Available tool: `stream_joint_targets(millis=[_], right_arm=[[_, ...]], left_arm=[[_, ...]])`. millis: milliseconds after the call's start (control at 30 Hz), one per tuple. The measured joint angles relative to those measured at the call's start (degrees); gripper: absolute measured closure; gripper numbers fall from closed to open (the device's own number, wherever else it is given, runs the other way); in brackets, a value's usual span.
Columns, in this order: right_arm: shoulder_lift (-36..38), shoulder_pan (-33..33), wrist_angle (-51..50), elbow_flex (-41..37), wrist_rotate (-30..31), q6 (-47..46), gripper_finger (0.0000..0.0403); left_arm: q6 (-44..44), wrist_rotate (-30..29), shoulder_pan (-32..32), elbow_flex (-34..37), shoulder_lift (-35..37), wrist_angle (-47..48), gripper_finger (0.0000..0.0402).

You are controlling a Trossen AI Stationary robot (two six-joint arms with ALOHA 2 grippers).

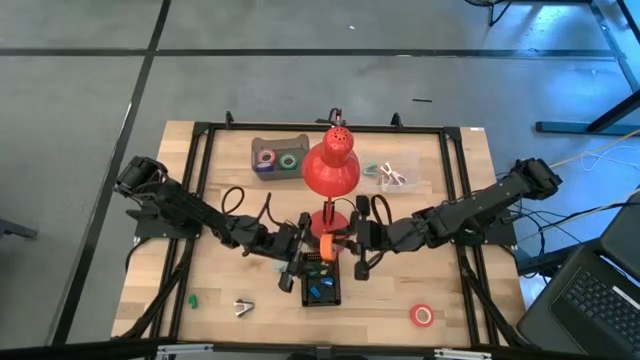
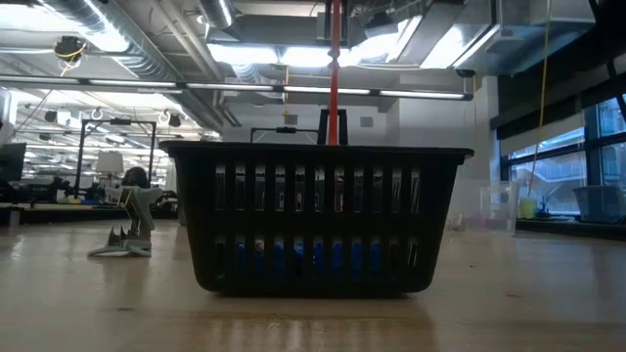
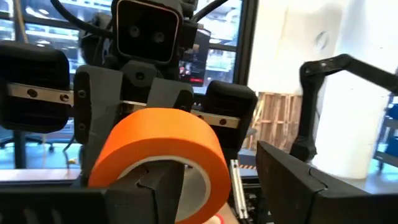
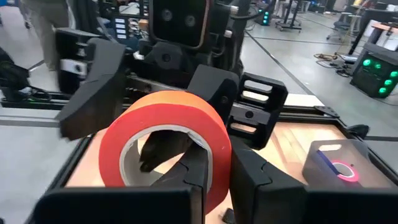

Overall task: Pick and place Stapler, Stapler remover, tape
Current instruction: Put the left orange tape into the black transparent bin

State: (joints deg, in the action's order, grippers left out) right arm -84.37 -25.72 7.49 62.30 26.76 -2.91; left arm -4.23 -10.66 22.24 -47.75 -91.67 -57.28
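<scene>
Currently both tools meet above the black basket (image 1: 322, 286) mid-surface: right tool (image 1: 345, 238) clamps the orange tape roll (image 1: 326, 244) through its core, left tool (image 1: 305, 243) open around it.

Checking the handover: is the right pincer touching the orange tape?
Touching. The right wrist view shows the right pincer clamped on the wall of the tape, one finger inside the ring, one outside.
</scene>
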Motion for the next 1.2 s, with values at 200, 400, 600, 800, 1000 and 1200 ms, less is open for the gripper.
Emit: stream_joint_targets(millis=[200, 400, 600, 800, 1000, 1200], right_arm=[[0.0, -0.1, -0.2, 0.0, 0.2, 0.3, 0.0368], [0.0, -0.2, -0.6, -0.1, 0.0, 0.3, 0.0368], [0.0, -0.2, -0.6, -0.1, 0.0, -0.9, 0.0339], [0.8, -1.9, -3.9, -0.1, -0.1, -4.3, 0.0248], [4.7, -4.9, -15.3, -0.1, 0.0, -11.9, 0.0208], [9.1, -8.5, -31.1, -0.1, 0.0, -26.2, 0.0204]], left_arm=[[0.1, -4.2, 0.0, 0.0, -0.1, 2.0, 0.0234], [1.6, -1.0, 0.0, 0.0, -0.1, 3.5, 0.0371], [2.4, 0.0, 0.0, 0.0, -0.1, 3.7, 0.0371], [2.5, 0.3, 0.0, 0.2, -0.1, 5.9, 0.0371], [2.5, 0.2, 0.2, 0.2, 0.1, 8.0, 0.0371], [1.6, -9.5, 0.2, 0.2, 4.3, 27.2, 0.0371]])
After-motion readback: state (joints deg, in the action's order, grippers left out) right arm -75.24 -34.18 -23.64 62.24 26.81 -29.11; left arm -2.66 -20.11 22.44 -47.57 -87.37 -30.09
